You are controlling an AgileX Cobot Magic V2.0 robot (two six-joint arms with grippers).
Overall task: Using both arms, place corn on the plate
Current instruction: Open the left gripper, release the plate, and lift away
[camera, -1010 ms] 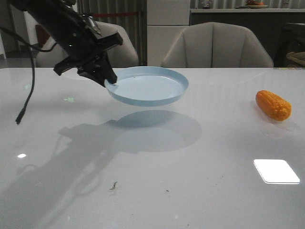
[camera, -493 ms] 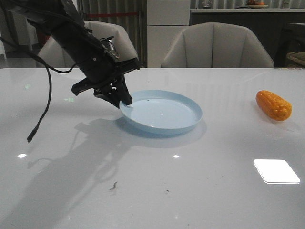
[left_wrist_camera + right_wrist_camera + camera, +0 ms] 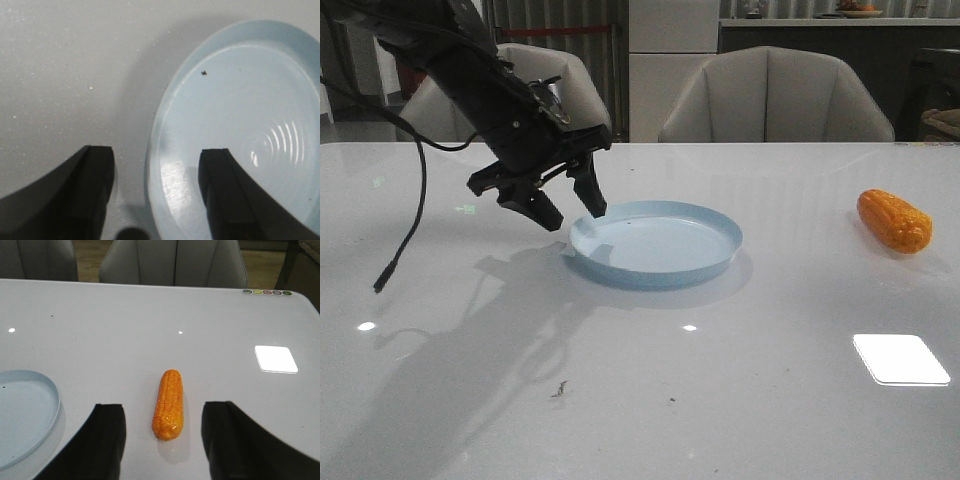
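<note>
Front view: the plate (image 3: pixel 656 243) sits flat on the table (image 3: pixel 640 400), a little right of the middle and toward the far edge. The left gripper (image 3: pixel 570 212) hangs just above the plate's left rim, jaws spread wide and holding nothing. The corn (image 3: pixel 894 220) lies alone near the right edge, well apart from the plate, one end toward the far edge and the other toward the near right corner. The right arm does not show here

Left wrist view: the two dark fingers (image 3: pixel 95 175) stand apart either side of the plate's (image 3: pixel 240 130) rim, one over bare table, one over the inside; whether either one touches the rim I cannot tell

Right wrist view: the corn (image 3: pixel 169 404) lies on the table between the lines of the right gripper's (image 3: pixel 162 440) open, empty fingers (image 3: pixel 107 440), just ahead of them, its long axis running straight away from the gripper. The plate's (image 3: pixel 52 400) edge shows off to one side. So the right arm is plainly the nearer one to the corn, and the jaws would close across the cob's narrow width
</note>
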